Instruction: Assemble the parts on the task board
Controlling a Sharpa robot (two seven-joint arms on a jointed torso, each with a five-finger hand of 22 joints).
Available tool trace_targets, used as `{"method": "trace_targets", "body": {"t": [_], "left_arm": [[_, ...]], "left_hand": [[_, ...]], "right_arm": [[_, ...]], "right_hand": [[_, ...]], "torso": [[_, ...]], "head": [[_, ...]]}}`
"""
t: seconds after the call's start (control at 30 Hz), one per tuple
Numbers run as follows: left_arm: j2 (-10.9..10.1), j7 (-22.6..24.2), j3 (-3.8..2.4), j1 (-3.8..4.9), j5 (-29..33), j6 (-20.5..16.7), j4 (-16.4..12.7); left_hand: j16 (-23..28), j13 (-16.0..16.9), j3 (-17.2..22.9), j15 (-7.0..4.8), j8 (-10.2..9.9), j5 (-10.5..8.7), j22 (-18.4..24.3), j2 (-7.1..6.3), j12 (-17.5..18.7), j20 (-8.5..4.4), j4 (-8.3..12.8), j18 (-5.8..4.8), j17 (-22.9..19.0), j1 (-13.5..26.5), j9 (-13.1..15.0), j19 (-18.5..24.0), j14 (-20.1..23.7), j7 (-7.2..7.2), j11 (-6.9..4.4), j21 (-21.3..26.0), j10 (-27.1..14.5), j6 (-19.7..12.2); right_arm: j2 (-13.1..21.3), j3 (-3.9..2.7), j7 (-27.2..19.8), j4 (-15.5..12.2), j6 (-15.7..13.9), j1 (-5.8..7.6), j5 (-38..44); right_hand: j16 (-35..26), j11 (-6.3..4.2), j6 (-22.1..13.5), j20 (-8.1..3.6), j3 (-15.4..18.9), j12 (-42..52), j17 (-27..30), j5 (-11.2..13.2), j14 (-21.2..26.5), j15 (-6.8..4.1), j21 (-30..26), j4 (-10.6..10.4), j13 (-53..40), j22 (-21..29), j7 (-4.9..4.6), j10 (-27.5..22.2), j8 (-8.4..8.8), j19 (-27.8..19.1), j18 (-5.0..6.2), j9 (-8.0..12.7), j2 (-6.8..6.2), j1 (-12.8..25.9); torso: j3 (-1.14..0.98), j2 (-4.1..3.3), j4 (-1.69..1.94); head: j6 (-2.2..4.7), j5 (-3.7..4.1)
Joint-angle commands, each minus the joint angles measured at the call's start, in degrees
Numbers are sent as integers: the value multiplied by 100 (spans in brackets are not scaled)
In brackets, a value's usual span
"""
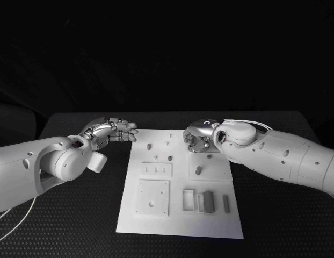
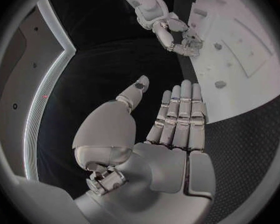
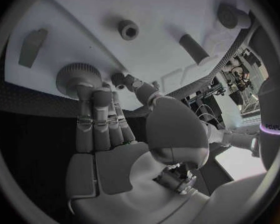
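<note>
A small grey toothed gear wheel is touched by the fingers of the right hand near the upper edge of the flat white task board, at picture centre. It is judged light and rigid (best taken by its toothed rim). The left hand is kept empty, fingers extended, left of the board.

White task board on black table (fine dotted weave). Grey parts on board; grey ridged gear. Silver left hand and right hand on white arms.
</note>
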State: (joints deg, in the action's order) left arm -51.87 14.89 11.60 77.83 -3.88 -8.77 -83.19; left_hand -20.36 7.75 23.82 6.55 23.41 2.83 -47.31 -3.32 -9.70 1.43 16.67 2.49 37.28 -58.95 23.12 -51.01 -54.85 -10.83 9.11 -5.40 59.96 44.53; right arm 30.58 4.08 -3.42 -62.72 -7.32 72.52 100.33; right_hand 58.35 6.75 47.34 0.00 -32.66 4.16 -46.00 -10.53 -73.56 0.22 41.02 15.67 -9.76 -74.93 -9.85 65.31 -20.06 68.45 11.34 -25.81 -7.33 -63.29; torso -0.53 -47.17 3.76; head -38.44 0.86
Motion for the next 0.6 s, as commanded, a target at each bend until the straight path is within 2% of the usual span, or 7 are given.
{"method": "trace_targets", "body": {"t": [0.03,0.27,0.6], "left_arm": [[5,18,-5,6,27,107,-6],[16,15,-3,6,27,115,17],[8,14,-3,5,27,111,22]], "left_hand": [[26,2,-24,5,-17,17,7,26,19,-33,-1,-83,8,1,-5,4,-26,-16,6,25,-25,24],[30,4,-24,4,-16,17,10,31,20,-36,0,-85,12,-14,-6,1,-28,-14,5,30,-22,29],[34,5,-26,4,-16,17,12,31,22,-36,-1,-89,15,-21,-8,-2,-30,-14,5,35,-21,31]], "right_arm": [[8,18,20,20,116,-27,152],[1,20,30,15,103,-42,220],[18,24,86,-10,111,-48,411]], "right_hand": [[46,-20,62,-20,-8,19,14,30,35,-17,39,1,-43,-142,-10,69,14,-39,366,-11,-48,-20],[97,-61,133,-29,-8,48,38,30,42,-57,89,9,-131,-139,-7,138,-3,-42,366,-39,-43,-29],[152,-94,189,-41,-7,81,61,30,42,-89,140,31,-249,-137,9,200,-12,-42,366,-69,-54,-54]], "torso": [[-7,-20,6],[-18,-38,1],[-22,-53,5]], "head": [[-4,20],[-8,30],[-12,56]]}}
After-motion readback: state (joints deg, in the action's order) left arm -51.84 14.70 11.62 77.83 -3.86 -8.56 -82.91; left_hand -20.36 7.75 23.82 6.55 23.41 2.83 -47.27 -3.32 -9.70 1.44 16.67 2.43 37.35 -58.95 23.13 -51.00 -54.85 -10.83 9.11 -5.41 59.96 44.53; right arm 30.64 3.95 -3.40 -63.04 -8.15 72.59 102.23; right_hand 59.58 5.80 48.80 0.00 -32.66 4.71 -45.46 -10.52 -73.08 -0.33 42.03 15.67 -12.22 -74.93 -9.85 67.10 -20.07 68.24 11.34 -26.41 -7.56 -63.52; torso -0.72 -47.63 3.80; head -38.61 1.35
